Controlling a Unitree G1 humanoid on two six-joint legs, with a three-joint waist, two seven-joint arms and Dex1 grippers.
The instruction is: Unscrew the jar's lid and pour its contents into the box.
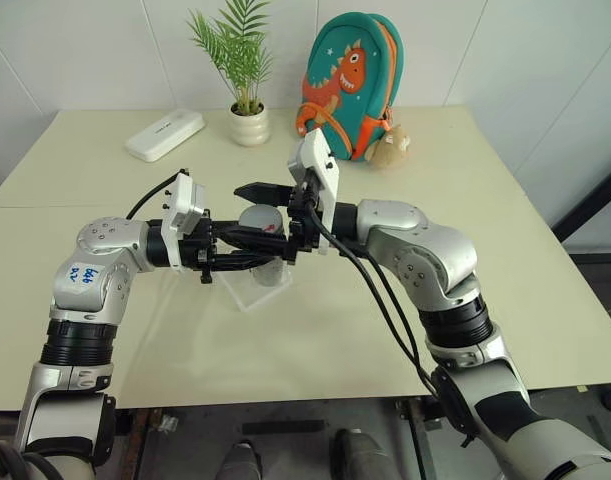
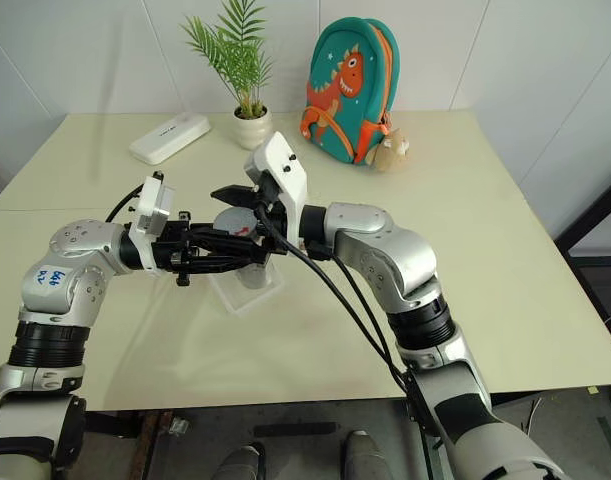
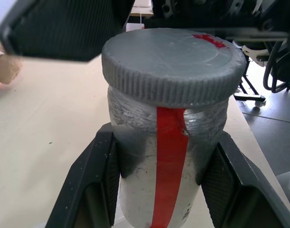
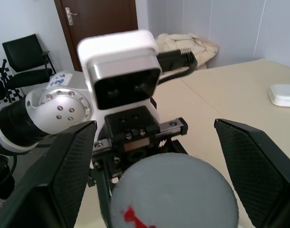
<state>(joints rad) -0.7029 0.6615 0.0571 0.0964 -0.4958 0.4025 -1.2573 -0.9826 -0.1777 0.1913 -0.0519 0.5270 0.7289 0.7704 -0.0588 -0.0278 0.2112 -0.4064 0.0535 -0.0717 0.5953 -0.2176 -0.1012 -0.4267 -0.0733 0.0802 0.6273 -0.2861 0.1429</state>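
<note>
While the left gripper (image 1: 257,243) is clamped on the jar (image 3: 166,166), its two fingers (image 3: 95,175) press the silvery-grey body on either side of the red stripe, holding it upright just above the clear box (image 2: 247,288) on the table (image 1: 545,260). The ribbed grey lid (image 3: 171,64) sits on the jar, red mark on top. The right gripper (image 4: 163,161) has its jaws spread wide, one finger either side of the lid, not touching. Farther back stand a white case (image 1: 165,134), plant pot (image 1: 249,125) and dinosaur backpack (image 1: 352,80).
</note>
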